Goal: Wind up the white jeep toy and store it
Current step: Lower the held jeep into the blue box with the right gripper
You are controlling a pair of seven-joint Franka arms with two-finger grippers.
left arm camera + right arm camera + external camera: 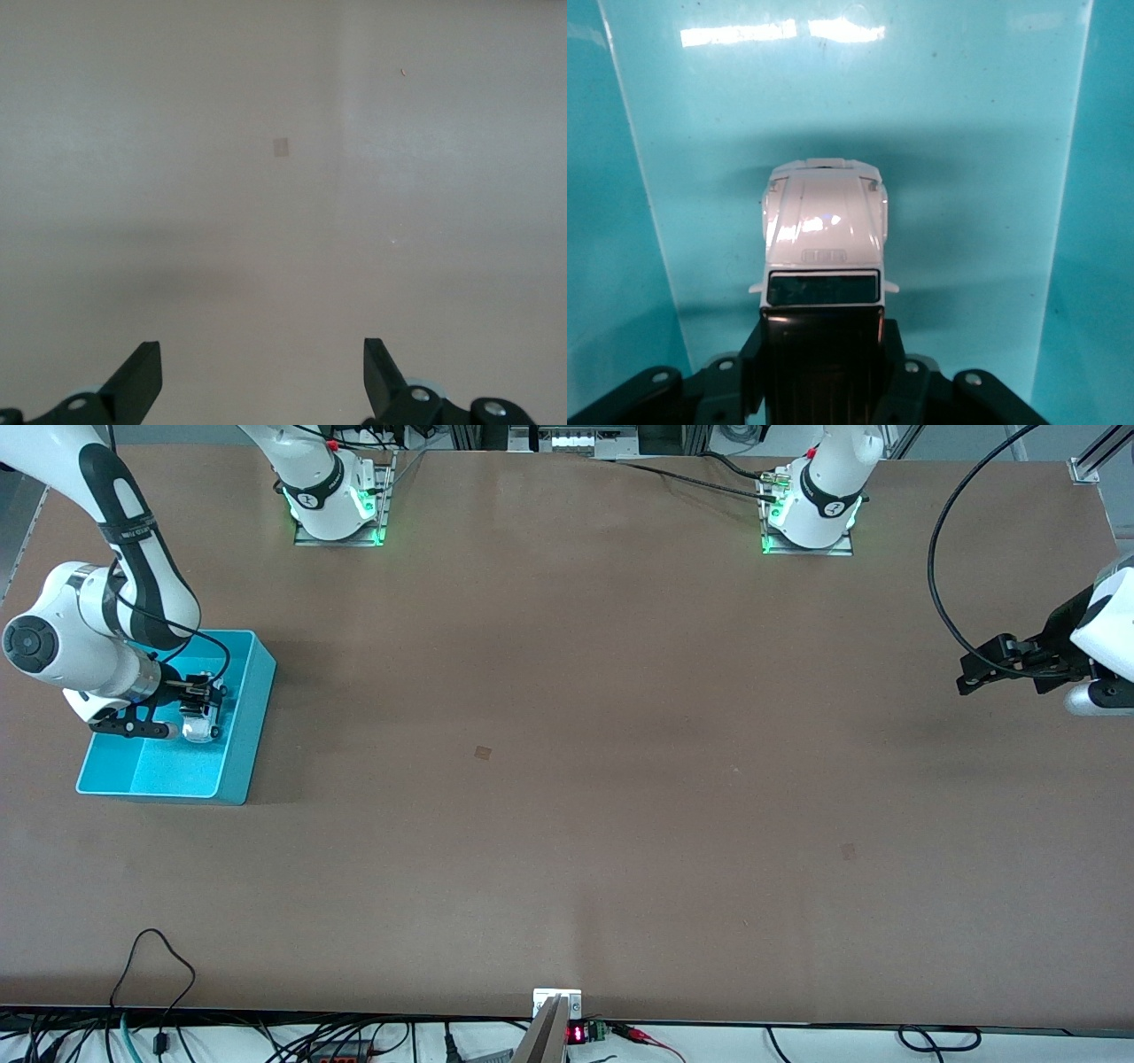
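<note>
I have the white jeep toy (824, 235) clamped by its black rear section in the right gripper (197, 707), hanging about level inside the turquoise bin (252, 726) at the right arm's end of the table — it looks just off the bin floor, though I cannot tell if it touches. I judge this the storing step, so to do it well I want to lower until the jeep rests on the floor, keep it clear of the bin walls, part the fingers gently, then lift straight up so nothing snags the roof. The left gripper (262, 381) waits over bare table (567, 779) with its fingers spread wide, grasping nothing. My count — one jeep, one bin, two arms, two grippers.
</note>
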